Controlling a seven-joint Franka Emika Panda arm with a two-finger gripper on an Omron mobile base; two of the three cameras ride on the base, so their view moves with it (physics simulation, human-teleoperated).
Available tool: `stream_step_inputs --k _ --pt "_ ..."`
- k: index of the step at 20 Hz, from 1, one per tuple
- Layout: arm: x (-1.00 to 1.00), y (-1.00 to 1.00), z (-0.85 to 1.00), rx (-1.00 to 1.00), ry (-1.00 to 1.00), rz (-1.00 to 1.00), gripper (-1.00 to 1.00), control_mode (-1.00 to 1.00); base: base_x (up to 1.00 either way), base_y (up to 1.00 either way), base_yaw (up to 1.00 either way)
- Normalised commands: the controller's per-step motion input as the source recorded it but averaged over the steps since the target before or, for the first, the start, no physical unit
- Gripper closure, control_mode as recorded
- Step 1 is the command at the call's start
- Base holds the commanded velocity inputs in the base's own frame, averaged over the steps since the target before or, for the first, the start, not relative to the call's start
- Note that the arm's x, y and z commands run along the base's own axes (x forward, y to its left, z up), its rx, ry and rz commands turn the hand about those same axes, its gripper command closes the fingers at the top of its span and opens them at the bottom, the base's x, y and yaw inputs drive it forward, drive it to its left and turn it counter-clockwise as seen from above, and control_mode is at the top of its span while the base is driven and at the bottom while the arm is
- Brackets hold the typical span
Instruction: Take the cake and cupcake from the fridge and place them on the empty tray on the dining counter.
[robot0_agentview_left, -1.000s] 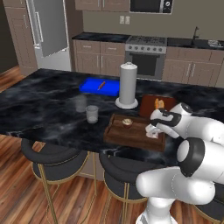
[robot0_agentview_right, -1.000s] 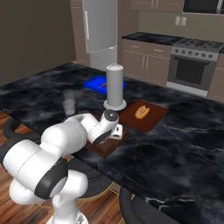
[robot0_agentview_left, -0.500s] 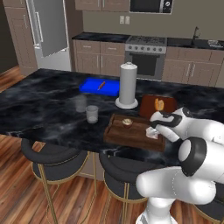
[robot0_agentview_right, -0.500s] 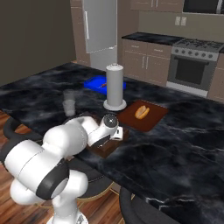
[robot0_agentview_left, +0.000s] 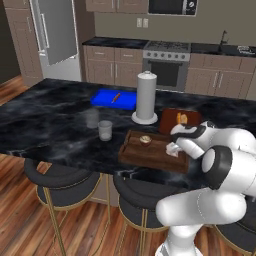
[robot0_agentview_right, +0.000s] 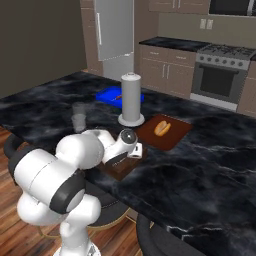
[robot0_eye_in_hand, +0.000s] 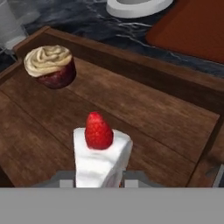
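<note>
Since a moment ago the gripper (robot0_eye_in_hand: 99, 180) has barely shifted, fingers narrowly flanking one cake (robot0_eye_in_hand: 100, 153) on the tray (robot0_eye_in_hand: 170, 131); one cupcake (robot0_eye_in_hand: 49, 65) sits apart.

Light: you had even, soft, rendered brightness, dimmer at the room's left.
Shadows: faint on the tray (robot0_eye_in_hand: 144, 118).
Glare: none.
Sharpness: your hand view was slightly blurred, pixelated.

White cake (robot0_eye_in_hand: 101, 159) with a red strawberry sits on the dark brown wood-grain tray (robot0_eye_in_hand: 166, 127). The cupcake (robot0_eye_in_hand: 49, 66) is brown with a tan top; the dining counter (robot0_agentview_left: 45, 120) is black, grey-marbled.
</note>
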Motion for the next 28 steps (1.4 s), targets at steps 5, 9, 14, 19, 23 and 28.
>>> stream_step_inputs --k 5,9,14,19,23,28 --pt "-0.1 -0.02 0.0 0.0 -0.01 0.0 -1.0 -1.0 0.0 0.0 0.0" --pt "-0.3 0.0 0.08 0.0 -0.01 0.0 -1.0 -1.0 0.0 0.0 0.0" --pt "-0.1 0.05 0.38 0.0 -0.01 0.0 -1.0 -1.0 0.0 0.0 0.0" --pt "-0.09 -0.05 0.97 0.0 0.06 -0.01 -1.0 -1.0 0.0 0.0 0.0" --pt "-0.72 -0.09 0.99 0.0 0.06 -0.01 -1.0 -1.0 0.0 0.0 0.0" --pt "-1.0 -0.01 0.72 0.0 0.07 -0.09 -1.0 -1.0 0.0 0.0 0.0"
